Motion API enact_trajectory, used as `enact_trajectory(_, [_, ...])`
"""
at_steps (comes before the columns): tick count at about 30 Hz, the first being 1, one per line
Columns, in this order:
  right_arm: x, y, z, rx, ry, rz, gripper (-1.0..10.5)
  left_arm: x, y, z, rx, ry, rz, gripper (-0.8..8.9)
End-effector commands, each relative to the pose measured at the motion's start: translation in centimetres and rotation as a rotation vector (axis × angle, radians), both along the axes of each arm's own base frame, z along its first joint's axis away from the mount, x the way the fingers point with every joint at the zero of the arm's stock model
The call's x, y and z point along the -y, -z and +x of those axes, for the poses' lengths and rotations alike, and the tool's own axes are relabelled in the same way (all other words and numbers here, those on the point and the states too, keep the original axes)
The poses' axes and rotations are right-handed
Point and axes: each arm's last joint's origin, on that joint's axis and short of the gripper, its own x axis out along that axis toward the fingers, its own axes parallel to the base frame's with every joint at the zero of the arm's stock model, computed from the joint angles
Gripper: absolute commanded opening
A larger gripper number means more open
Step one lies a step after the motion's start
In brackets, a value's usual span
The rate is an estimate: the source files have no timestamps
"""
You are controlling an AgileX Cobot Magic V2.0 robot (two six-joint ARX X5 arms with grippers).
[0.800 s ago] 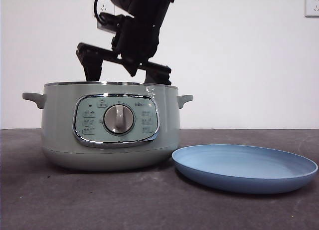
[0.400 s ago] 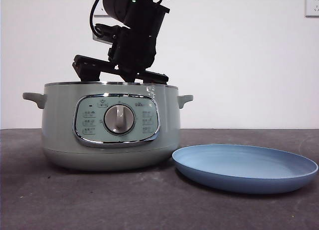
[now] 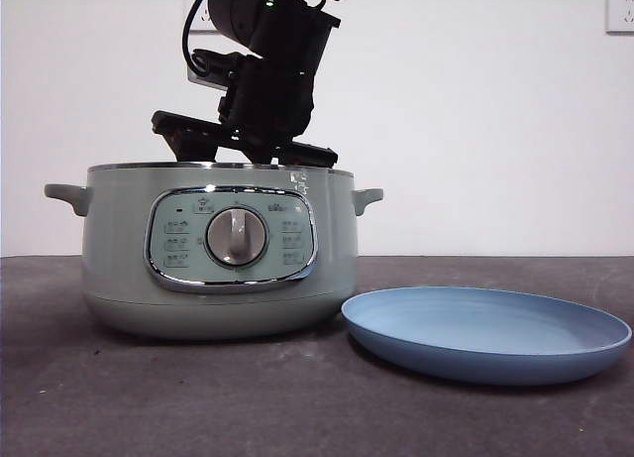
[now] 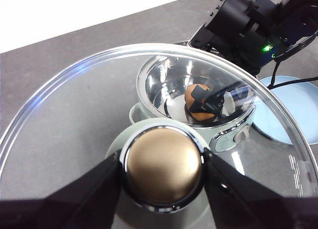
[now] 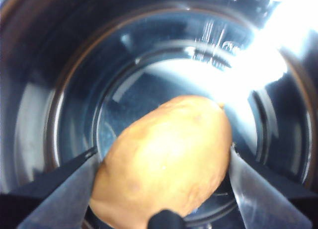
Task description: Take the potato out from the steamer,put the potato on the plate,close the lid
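The sage-green steamer (image 3: 119, 259) stands open at the left of the table. My right arm (image 3: 263, 90) reaches down into it; the pot wall hides the fingertips in the front view. In the right wrist view my right gripper (image 5: 161, 162) is shut on the orange-tan potato (image 5: 169, 144), one jaw on each side, just above the shiny pot floor. The left wrist view shows the same potato (image 4: 195, 97) inside the steamer (image 4: 149, 80). My left gripper (image 4: 164, 167) is shut on the knob (image 4: 164, 162) of the glass lid (image 4: 74, 114), held high above the table. The blue plate (image 3: 485, 328) lies empty to the right.
The plate almost touches the steamer's base. The steamer's side handle (image 3: 367, 197) sticks out towards the plate. A white wall stands behind the dark table (image 3: 297, 407). The held lid is out of the front view.
My right gripper went down deeper into the steamer over the last second, then shifted very slightly to the right. Steamer and plate have not moved.
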Motion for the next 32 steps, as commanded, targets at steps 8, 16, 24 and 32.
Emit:
enact_trajectory(8, [1.6,-6.0,-1.7,0.109,-0.033,0.065,-0.1,0.0,-0.7,-0.1,0.072,0.006,-0.02,-0.09])
enact_trajectory(16, [7.0,-13.6,-5.0,0.219,0.016,0.053,-0.1,0.1,-1.0,0.0,0.105,0.028,-0.04,-0.08])
enact_trajectory(24, [12.2,-16.4,-7.2,0.192,0.066,-0.002,-0.1,0.3,-1.2,0.4,0.117,0.07,-0.064,-0.09])
enact_trajectory(32, [16.5,-13.3,-8.2,0.154,0.148,-0.034,-0.1,0.7,-1.1,1.5,0.082,0.102,-0.074,-0.09])
